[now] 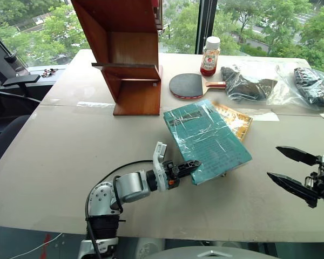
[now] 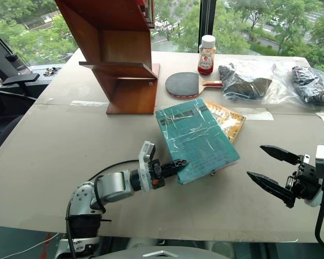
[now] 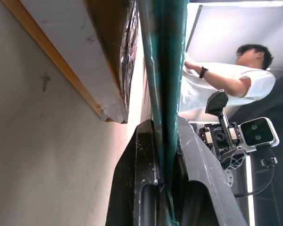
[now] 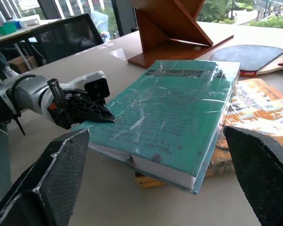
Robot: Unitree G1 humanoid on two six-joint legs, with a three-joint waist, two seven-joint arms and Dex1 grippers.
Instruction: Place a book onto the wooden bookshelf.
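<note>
The left gripper [image 1: 190, 167] had its 2 black fingers clamped on the near corner of the book [image 1: 206, 140], one finger above the cover and one beneath, the teal slab stretching away from its tips toward the far side of the table [image 1: 70, 156]. The book rested tilted on a yellow book [image 1: 235, 120] under its far part. Across the book from the left gripper, the right gripper [image 1: 294, 171] hung just off the opposite edge, its fingers spread wide with nothing between them. The wooden bookshelf [image 1: 130, 59] stood well beyond the left gripper, past the book's far corner. I judged the book stiff but fairly heavy, its plastic wrap (shiny, wrinkled) likely slippery, so a 1-corner pinch might let it pivot; a second hold on the opposite edge looked wiser.
</note>
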